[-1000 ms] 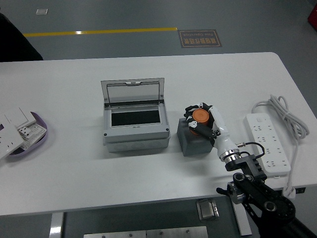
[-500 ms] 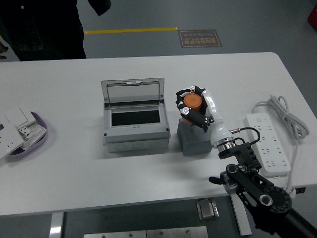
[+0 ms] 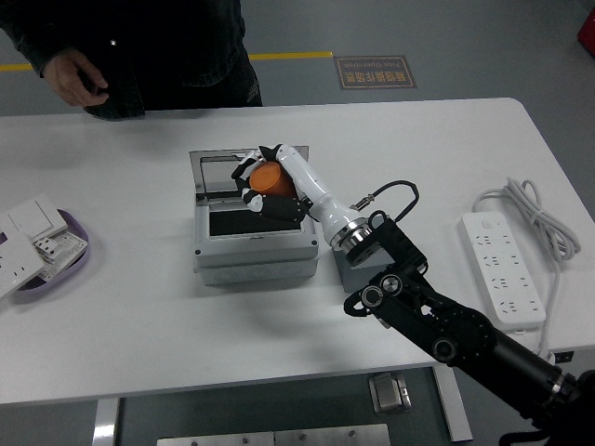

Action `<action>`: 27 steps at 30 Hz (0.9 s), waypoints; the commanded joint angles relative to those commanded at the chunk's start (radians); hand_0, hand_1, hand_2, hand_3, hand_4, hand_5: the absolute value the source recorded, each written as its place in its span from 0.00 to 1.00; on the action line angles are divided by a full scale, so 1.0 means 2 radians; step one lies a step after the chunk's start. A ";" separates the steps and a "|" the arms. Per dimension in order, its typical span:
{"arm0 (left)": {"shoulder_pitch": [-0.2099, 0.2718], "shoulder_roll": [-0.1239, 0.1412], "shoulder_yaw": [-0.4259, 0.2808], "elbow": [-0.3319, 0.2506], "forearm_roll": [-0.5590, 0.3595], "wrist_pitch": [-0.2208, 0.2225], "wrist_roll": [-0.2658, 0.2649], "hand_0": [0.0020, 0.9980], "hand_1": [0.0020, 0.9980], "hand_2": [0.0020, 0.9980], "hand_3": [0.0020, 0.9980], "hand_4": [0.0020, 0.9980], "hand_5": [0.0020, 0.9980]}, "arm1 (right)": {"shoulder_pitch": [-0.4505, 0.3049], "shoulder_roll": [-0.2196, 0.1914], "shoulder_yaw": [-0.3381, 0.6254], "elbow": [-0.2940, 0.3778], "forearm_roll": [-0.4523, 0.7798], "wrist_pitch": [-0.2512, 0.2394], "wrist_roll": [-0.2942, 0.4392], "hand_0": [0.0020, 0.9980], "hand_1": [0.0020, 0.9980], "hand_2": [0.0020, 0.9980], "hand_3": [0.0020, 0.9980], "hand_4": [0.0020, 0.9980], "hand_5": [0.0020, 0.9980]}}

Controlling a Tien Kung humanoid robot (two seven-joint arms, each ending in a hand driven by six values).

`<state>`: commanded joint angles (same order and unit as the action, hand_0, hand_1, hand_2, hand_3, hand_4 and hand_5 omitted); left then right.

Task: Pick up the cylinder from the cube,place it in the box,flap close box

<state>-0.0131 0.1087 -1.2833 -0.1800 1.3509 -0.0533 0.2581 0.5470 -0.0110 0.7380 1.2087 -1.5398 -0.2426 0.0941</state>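
My right hand (image 3: pixel 263 186) is shut on the orange cylinder (image 3: pixel 269 178) and holds it above the open grey box (image 3: pixel 251 243), over the back part of its dark opening. The box's clear lid (image 3: pixel 216 167) stands tilted up behind the hand. The dark grey cube (image 3: pixel 346 271) sits just right of the box, mostly hidden under my right forearm (image 3: pixel 400 279). My left arm is not in view.
A person in dark clothing stands at the far side, one hand (image 3: pixel 79 79) hanging above the table's back edge. A purple tray (image 3: pixel 58 253) with white switch plates is at the left edge. A white power strip (image 3: pixel 502 265) with its cord lies at the right.
My right hand has lifted the orange cylinder off the cube and carried it left to above the box. The person has stepped further into view at the far side.
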 joint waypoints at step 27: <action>-0.007 0.003 -0.009 0.000 0.013 -0.002 0.002 0.60 0.58 0.56 0.60 0.67 0.28 | 0.065 0.006 -0.057 -0.054 -0.212 0.066 -0.111 0.66 0.58 0.55 0.58 0.40 0.00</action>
<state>-0.0268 0.1143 -1.3006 -0.1800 1.3763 -0.0580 0.2627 0.6761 0.0000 0.6244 1.1003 -1.9637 -0.1116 -0.1280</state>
